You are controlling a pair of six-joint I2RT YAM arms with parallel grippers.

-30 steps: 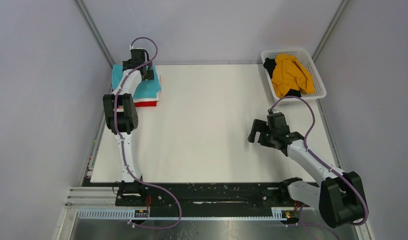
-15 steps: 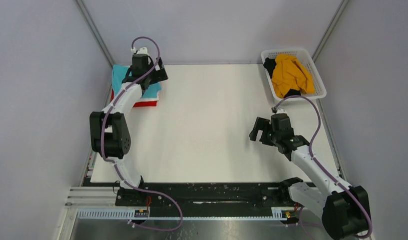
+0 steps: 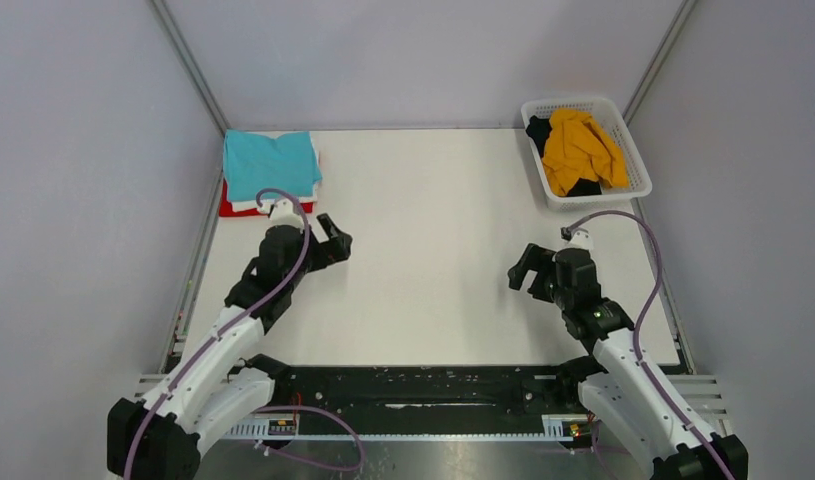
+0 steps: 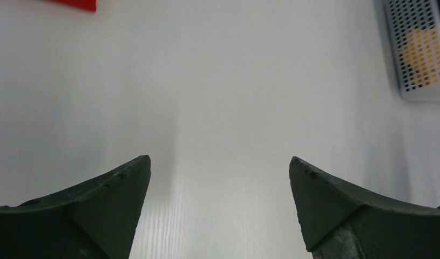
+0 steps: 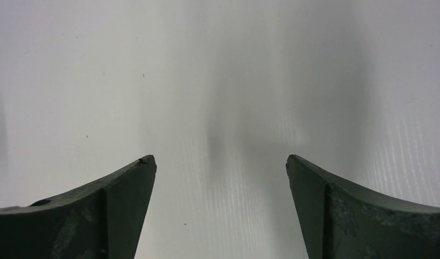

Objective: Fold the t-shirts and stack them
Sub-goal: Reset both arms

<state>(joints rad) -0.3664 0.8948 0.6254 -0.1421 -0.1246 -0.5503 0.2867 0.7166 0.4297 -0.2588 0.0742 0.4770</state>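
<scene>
A folded teal t-shirt (image 3: 271,164) tops a stack at the table's far left corner, with a white layer and a red t-shirt (image 3: 233,207) under it; a red corner (image 4: 77,4) shows in the left wrist view. A mustard-yellow t-shirt (image 3: 580,149) and a black one (image 3: 539,131) lie crumpled in the basket. My left gripper (image 3: 335,240) hovers open and empty over bare table, just near of the stack. My right gripper (image 3: 529,274) is open and empty over the table's right side. Both wrist views show spread fingers (image 4: 120,183) (image 5: 126,183) with only white table between.
The white lattice basket (image 3: 634,158) stands at the far right corner and shows at the upper right of the left wrist view (image 4: 412,48). Grey walls enclose the white table (image 3: 433,250). A black rail (image 3: 413,385) with both arm bases runs along the near edge.
My left arm has pulled back from the stack toward the near side, leaving the teal shirt uncovered on top. My right arm has risen slightly.
</scene>
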